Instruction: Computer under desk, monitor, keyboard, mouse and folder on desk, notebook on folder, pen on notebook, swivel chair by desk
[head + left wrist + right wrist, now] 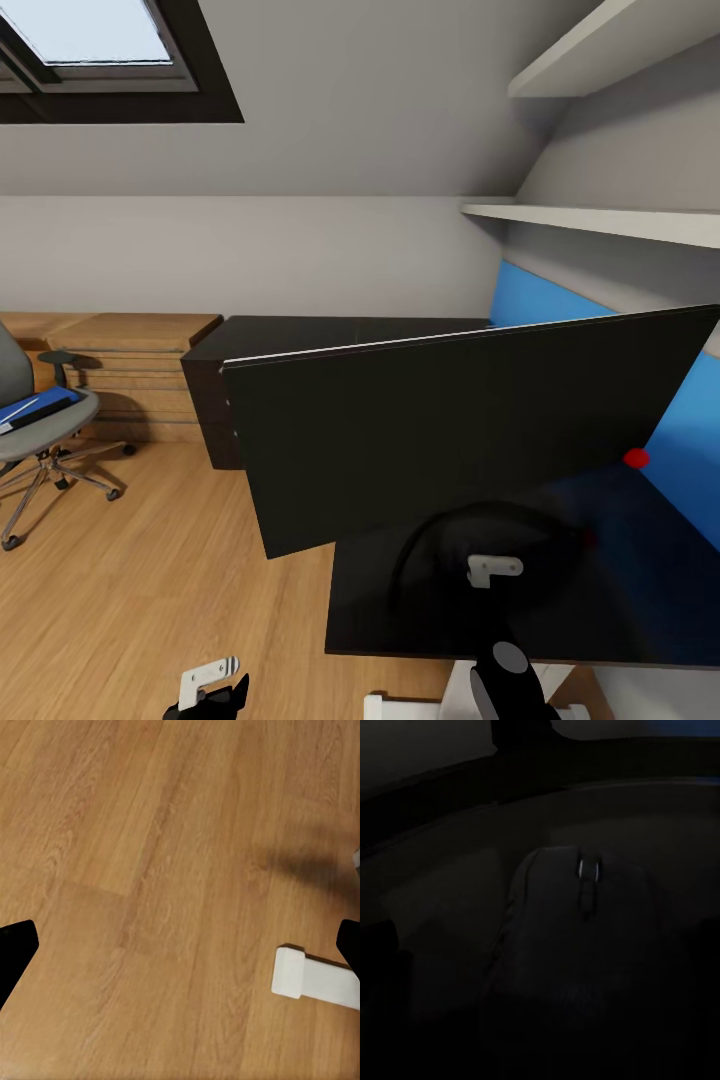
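One part looks done: your monitor [470, 430] stands on the black counter [620, 590], with its curved black foot on the top and a red dot at its corner.

The mouse [581, 945] sits on the counter too, right under your right end effector [495, 570]. It is very dark there, so you cannot tell if that end effector is open, closed or touching the mouse.

Your left end effector [210, 690] hangs low over the wood floor [150, 870], well away from the counter. Its two black fingertips [15, 952] stand far apart with only floor between them, so it is open and holds nothing. A white foot bar [315, 979] of the counter lies on the floor near it.

Lots is left. The blue folder [35, 408] lies on the seat of the swivel chair [45, 430], and the chair stands far off to your left, near the low wood drawers [130, 375]. You need to bring the folder to the counter beside the mouse, and roll the chair close.
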`<state>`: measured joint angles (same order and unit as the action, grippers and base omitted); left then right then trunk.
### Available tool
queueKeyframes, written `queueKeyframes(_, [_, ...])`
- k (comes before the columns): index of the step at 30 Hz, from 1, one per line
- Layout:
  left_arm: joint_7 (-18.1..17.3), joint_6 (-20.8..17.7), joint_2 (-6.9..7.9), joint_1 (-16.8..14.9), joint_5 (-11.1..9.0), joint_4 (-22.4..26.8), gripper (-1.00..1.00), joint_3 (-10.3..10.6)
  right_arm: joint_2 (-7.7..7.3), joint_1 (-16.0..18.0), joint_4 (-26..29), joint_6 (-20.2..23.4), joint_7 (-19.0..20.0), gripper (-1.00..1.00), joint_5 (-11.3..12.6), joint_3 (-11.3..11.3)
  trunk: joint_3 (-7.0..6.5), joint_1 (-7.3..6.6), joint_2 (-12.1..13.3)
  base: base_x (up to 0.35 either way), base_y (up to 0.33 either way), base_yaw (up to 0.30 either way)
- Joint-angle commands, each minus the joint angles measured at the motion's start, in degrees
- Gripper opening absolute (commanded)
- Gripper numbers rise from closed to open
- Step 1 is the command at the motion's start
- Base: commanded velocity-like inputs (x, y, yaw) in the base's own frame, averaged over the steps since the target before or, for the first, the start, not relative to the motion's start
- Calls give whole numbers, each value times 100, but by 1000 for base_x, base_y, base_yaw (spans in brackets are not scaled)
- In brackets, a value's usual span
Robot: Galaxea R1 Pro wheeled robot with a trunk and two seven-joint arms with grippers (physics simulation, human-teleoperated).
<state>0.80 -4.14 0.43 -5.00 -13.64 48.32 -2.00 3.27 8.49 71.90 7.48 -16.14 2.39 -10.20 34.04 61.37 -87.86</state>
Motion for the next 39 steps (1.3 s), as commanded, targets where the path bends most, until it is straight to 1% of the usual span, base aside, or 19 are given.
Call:
queueKeyframes(1, [8, -35, 1, -1, -60, 11, 100, 3, -2, 3, 9, 31, -38, 100, 24, -12, 6, 0, -3, 0, 0, 0])
queueKeyframes(8, [8, -35, 1, -1, -60, 11, 100, 0, -2, 3, 8, 34, -38, 100, 23, -13, 6, 0, -3, 0, 0, 0])
queueKeyframes(9, [8, -35, 1, -1, -60, 11, 100, 0, -2, 3, 8, 34, -38, -100, 22, -14, 6, 0, -3, 0, 0, 0])
queueKeyframes(39, [-1, -30, 1, -1, -51, 11, 100, 6, -4, 3, 17, 34, -38, -100, 17, -16, 6, 0, -3, 0, 0, 0])
